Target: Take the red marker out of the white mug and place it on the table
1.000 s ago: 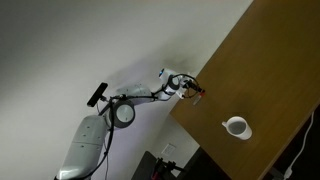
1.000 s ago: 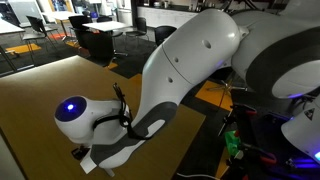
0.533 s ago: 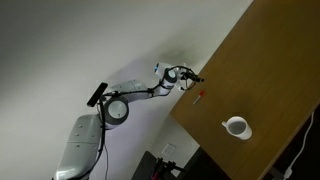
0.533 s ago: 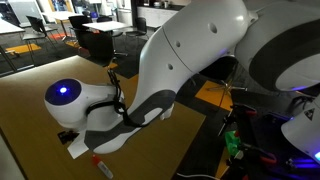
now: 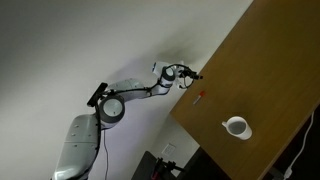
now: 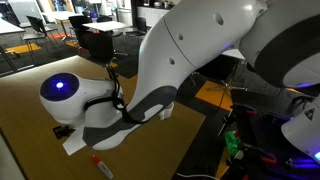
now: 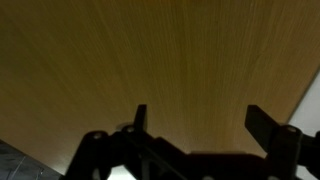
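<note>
The red marker point(image 5: 200, 97) lies flat on the brown wooden table point(image 5: 260, 70) near its edge, and it also shows at the bottom of an exterior view point(image 6: 101, 166). The white mug point(image 5: 237, 127) stands upright on the table, apart from the marker. My gripper point(image 5: 190, 75) is raised above the table edge, away from the marker. In the wrist view my gripper point(image 7: 198, 118) is open and empty, with only bare table point(image 7: 150, 50) between its fingers. The mug and marker are out of the wrist view.
The robot's large white arm and base point(image 6: 190, 70) fill most of an exterior view. Office desks and chairs point(image 6: 95, 35) stand in the background. Dark equipment and cables point(image 5: 160, 165) sit below the table edge.
A second ago my gripper was low over the table at the marker. It has since lifted away and left the marker lying on the table.
</note>
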Controlling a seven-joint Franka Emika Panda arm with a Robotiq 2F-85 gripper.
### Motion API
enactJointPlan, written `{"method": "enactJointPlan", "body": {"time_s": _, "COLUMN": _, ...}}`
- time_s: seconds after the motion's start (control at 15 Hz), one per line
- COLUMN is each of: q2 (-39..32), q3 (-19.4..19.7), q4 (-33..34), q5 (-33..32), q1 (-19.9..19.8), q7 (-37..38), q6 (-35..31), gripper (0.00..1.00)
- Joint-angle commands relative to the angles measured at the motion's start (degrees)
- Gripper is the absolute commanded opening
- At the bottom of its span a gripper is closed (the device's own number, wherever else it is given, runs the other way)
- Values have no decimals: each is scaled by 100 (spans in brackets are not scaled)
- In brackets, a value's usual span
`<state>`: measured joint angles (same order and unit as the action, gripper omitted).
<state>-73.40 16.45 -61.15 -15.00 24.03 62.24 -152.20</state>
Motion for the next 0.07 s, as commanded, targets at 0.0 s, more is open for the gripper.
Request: {"method": "enactJointPlan", "body": {"time_s": 0.0, "q2": -32, "q3": 31, "q4": 35, "q5": 59, "q1": 21, "q7": -25, "q6": 11, "gripper": 100}}
